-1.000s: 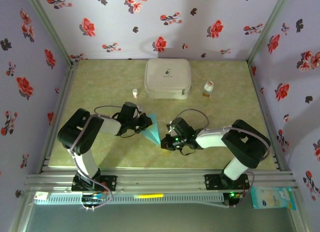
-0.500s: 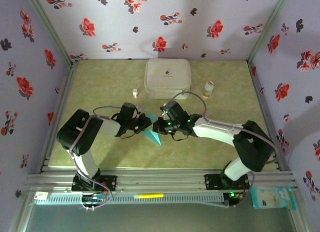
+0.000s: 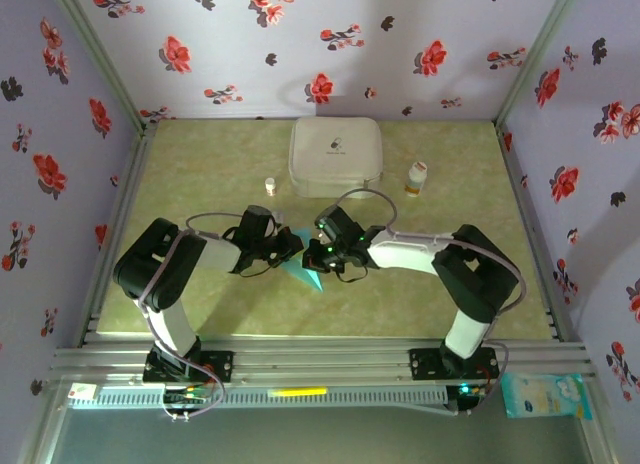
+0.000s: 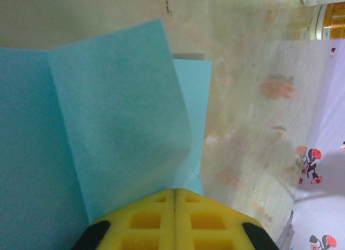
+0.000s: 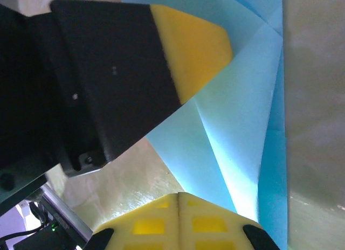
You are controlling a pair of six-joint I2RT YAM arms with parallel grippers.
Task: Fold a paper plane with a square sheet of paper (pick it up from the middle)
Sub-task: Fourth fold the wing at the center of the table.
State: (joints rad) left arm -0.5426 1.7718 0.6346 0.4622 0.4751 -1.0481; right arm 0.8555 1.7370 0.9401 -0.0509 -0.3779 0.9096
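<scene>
While both pairs of pads are closed tight, the left gripper and right gripper are set tips close together at the partly folded blue sheet of paper, which is laid mid-table, apart from the white case behind it; a pinch on it cannot be confirmed.

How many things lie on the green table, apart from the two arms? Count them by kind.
Folded blue paper: 1
White case: 1
Bottles: 2 (small white one, yellow one with white cap)
Total: 4
</scene>
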